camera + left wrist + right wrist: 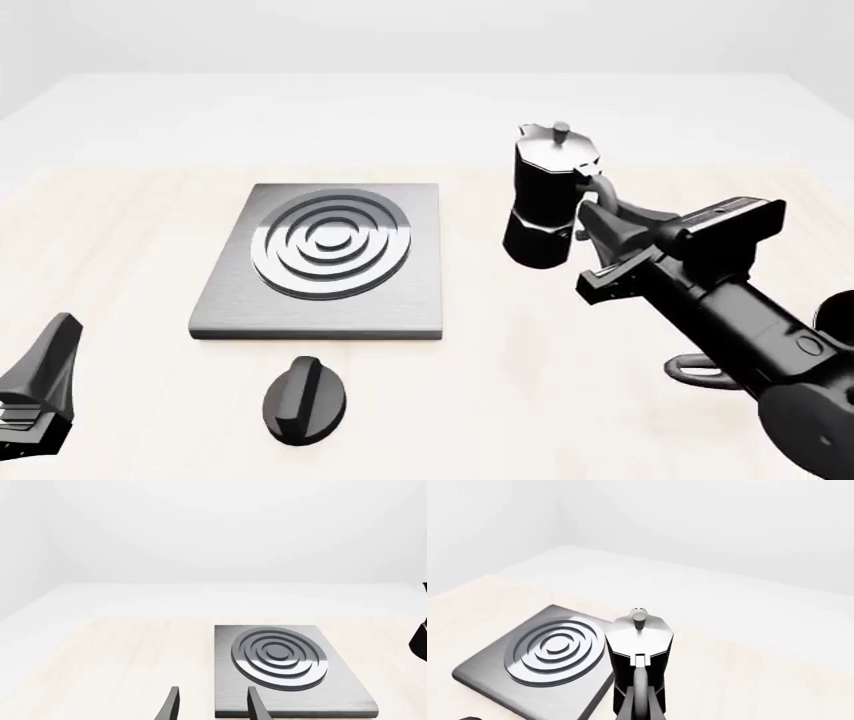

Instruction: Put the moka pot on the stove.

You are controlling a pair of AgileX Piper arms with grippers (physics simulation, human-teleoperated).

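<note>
The moka pot (545,200), black with a silver lid and knob, hangs slightly tilted to the right of the stove (327,258), and seems lifted off the table. My right gripper (590,218) is shut on its curved side handle. In the right wrist view the pot (639,647) fills the near centre with the stove (540,657) beside it. My left gripper (213,706) is open and empty, just short of the stove's near edge (293,707). It also shows in the front view (51,350) at the lower left.
A black oval knob (304,398) lies on the table in front of the stove. A small dark loop (694,370) pokes out from under my right arm. A light wooden table (120,230) runs to a white back edge.
</note>
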